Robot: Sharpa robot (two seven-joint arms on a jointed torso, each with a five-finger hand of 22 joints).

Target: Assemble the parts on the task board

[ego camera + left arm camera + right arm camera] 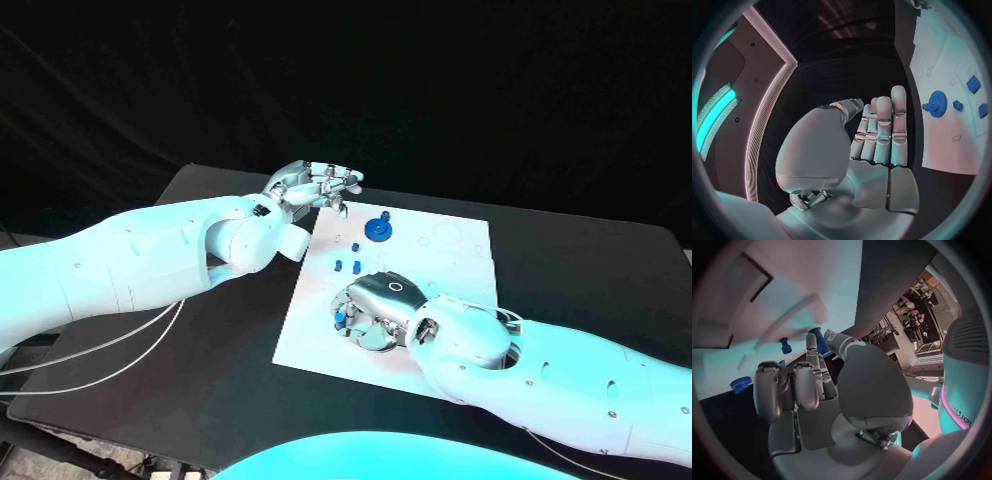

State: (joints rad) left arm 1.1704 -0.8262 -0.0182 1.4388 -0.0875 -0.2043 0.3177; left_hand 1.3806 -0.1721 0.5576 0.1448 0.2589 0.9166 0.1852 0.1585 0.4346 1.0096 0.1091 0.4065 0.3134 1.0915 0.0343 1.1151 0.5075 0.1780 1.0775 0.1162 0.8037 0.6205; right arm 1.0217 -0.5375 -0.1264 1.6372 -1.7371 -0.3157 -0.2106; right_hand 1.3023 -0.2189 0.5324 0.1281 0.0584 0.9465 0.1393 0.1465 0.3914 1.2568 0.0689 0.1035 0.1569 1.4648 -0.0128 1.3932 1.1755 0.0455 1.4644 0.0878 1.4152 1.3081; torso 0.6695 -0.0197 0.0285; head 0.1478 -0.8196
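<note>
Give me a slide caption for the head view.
Right hand works over the task board; left hand waits beyond it, near a blue gear.

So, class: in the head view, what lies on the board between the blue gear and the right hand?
Small blue parts lie on the board between the gear and the right hand, as the head view shows.

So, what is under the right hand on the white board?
The right hand is over the task board. The right wrist view shows a blue part between its fingertips. The board directly beneath the palm is covered.
</note>
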